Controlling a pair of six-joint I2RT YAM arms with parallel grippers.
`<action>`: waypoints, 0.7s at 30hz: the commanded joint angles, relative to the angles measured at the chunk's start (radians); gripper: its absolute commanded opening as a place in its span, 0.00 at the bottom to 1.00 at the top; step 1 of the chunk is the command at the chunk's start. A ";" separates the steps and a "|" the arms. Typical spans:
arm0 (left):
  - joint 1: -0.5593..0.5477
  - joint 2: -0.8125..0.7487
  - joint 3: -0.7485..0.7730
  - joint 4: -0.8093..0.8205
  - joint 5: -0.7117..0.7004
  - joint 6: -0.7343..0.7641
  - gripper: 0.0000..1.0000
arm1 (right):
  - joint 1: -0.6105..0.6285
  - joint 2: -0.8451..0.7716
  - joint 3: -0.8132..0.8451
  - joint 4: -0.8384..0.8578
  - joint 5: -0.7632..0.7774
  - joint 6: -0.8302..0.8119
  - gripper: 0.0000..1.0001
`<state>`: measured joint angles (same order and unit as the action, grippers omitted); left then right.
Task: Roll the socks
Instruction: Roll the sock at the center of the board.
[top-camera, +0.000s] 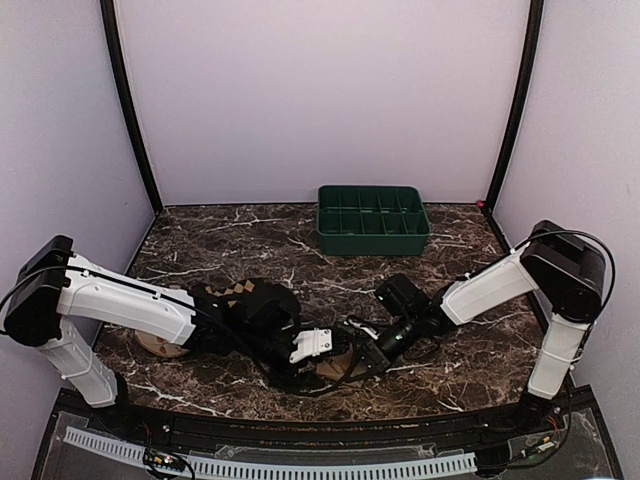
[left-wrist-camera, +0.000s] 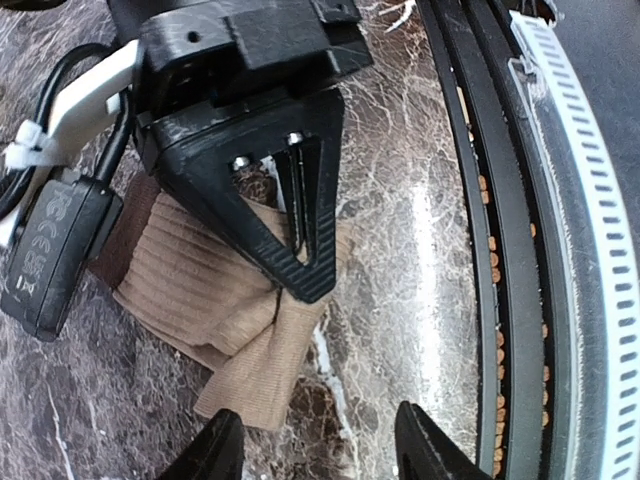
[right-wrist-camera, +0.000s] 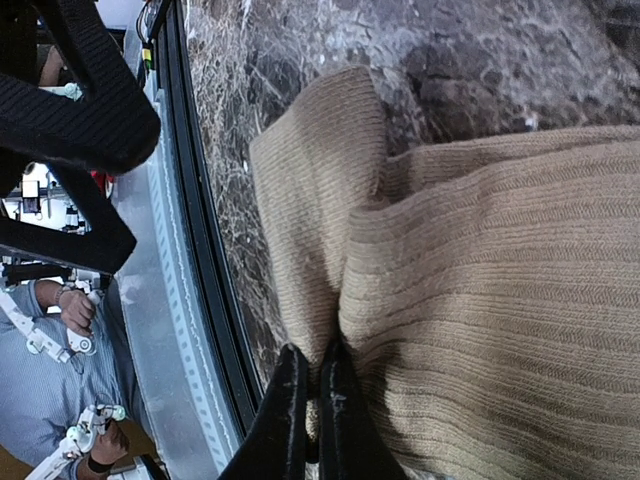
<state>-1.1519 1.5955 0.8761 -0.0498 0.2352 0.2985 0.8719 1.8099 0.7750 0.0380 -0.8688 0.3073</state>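
- Tan sock (right-wrist-camera: 480, 280) is seen flat on the marble table (top-camera: 250, 230), close to the near-edge rail (left-wrist-camera: 480, 200), partly folded, no roll formed yet.
- Right gripper (right-wrist-camera: 313, 360) is closed on a thin fold of the sock's edge.
- Left gripper (left-wrist-camera: 325, 450) is held apart, just beside the sock; nothing is gripped.
- Checked sock (top-camera: 235, 292) is noted behind the left arm, untouched.
- Risk: so little cloth is pinched that the fold may slip out if pulled.
- Risk: the sock may be dragged over the rail.
- Risk: fingers may clash, as both are crowded together.
- Writing: none on the sock; moulded marks on a cable block (left-wrist-camera: 55, 250) cannot be read.
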 joint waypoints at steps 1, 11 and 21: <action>-0.029 0.029 -0.001 0.027 -0.082 0.111 0.54 | -0.007 0.010 -0.020 0.037 -0.030 0.014 0.01; -0.051 0.088 -0.006 0.099 -0.190 0.199 0.53 | -0.010 0.011 -0.022 0.038 -0.053 0.015 0.01; -0.056 0.143 0.024 0.113 -0.206 0.260 0.46 | -0.010 0.020 -0.027 0.037 -0.071 0.011 0.00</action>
<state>-1.2015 1.7359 0.8764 0.0540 0.0429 0.5190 0.8700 1.8122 0.7605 0.0540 -0.9127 0.3199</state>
